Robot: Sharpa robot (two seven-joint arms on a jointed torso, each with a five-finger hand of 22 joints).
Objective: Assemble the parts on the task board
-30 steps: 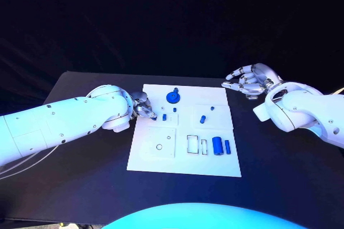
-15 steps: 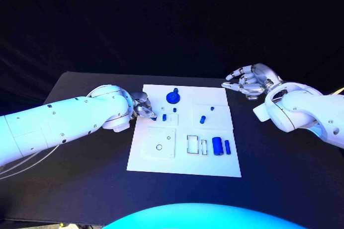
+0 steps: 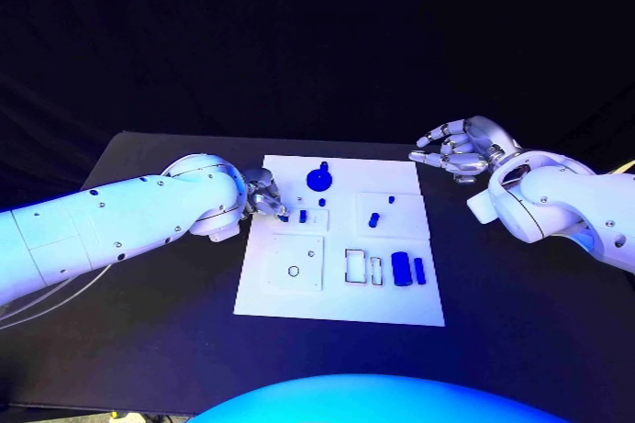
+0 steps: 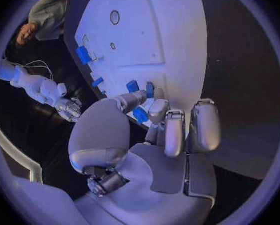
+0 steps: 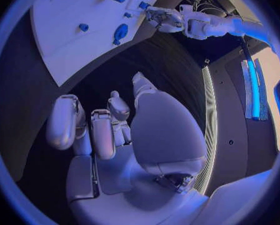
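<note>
matt white task board point(image 3: 397, 304), glossy blue plastic parts point(image 3: 400, 266), matt black table point(image 3: 146, 350)

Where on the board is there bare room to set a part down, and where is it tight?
The task board is bare along its near edge, below the ring and the slots. Its far right corner, beside the round blue part, is bare too. It is crowded on the left of the far half, where the left hand works among small blue pieces. The right hand hovers off the board.

Probably a lab: black-draped table point(image 3: 529, 304), white task board point(image 3: 397, 308).
</note>
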